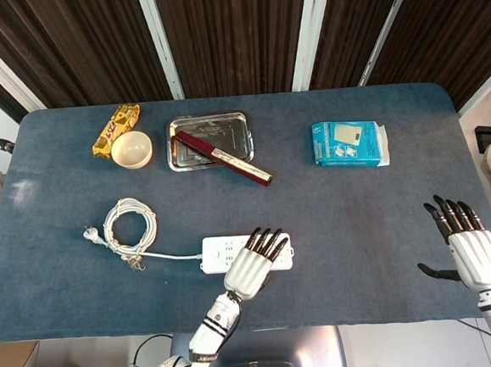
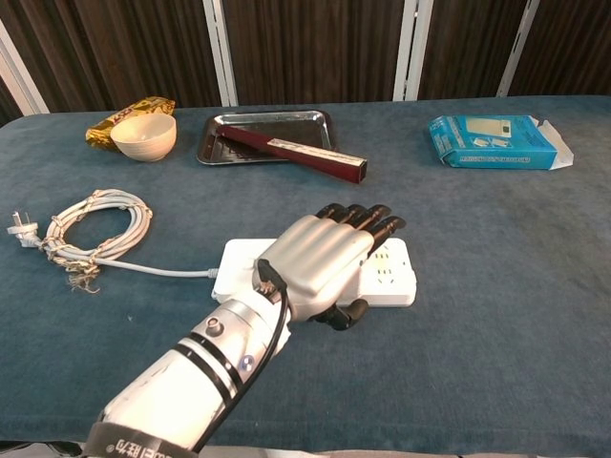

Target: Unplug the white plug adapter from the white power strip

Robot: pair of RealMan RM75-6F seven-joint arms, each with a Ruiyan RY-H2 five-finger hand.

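Observation:
The white power strip [image 1: 218, 254] [image 2: 237, 269] lies flat near the table's front edge, its cord running left to a coiled cable [image 1: 130, 225] [image 2: 95, 223]. My left hand [image 1: 254, 264] [image 2: 324, 261] hovers over the strip's right half, fingers stretched out flat and thumb by the strip's front edge. It hides the white plug adapter in both views, and I cannot tell whether it touches it. My right hand [image 1: 469, 249] stands at the front right, far from the strip, fingers apart and holding nothing.
At the back are a cream bowl [image 1: 131, 149] [image 2: 143, 136] beside a yellow snack pack [image 1: 114, 126], and a metal tray [image 1: 234, 120] [image 2: 315, 119] with a dark red box [image 1: 222, 157] [image 2: 296, 150] across it. A blue carton [image 1: 349, 144] [image 2: 496, 141] lies back right.

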